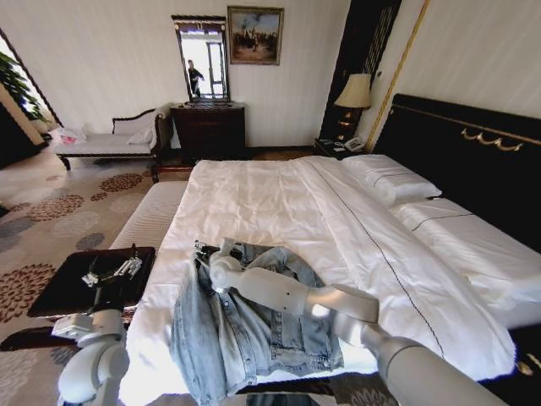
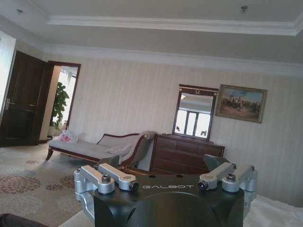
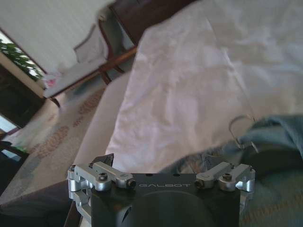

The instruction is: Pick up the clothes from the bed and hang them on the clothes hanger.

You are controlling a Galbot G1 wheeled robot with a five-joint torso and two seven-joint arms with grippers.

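The clothes, a light-blue denim jacket [image 1: 254,330], lie spread at the foot corner of the bed [image 1: 279,194], partly hanging over its edge. My right arm reaches across the jacket, and my right gripper [image 1: 203,254] hovers at the collar. In the right wrist view the right gripper [image 3: 158,161] stands open over the white sheet [image 3: 189,80] with nothing between its fingers. The clothes hanger's silver hook [image 3: 241,127] pokes out beside the denim [image 3: 279,137]. My left gripper [image 1: 114,272] is raised beside the bed's corner and is open [image 2: 161,163] and empty, facing the room.
A dark low table [image 1: 84,279] stands left of the bed under my left arm. A pale padded bench [image 1: 152,211] runs along the bed's left side. A chaise [image 1: 110,139] and a dark dresser [image 1: 210,127] line the far wall. Patterned carpet [image 1: 51,211] lies to the left.
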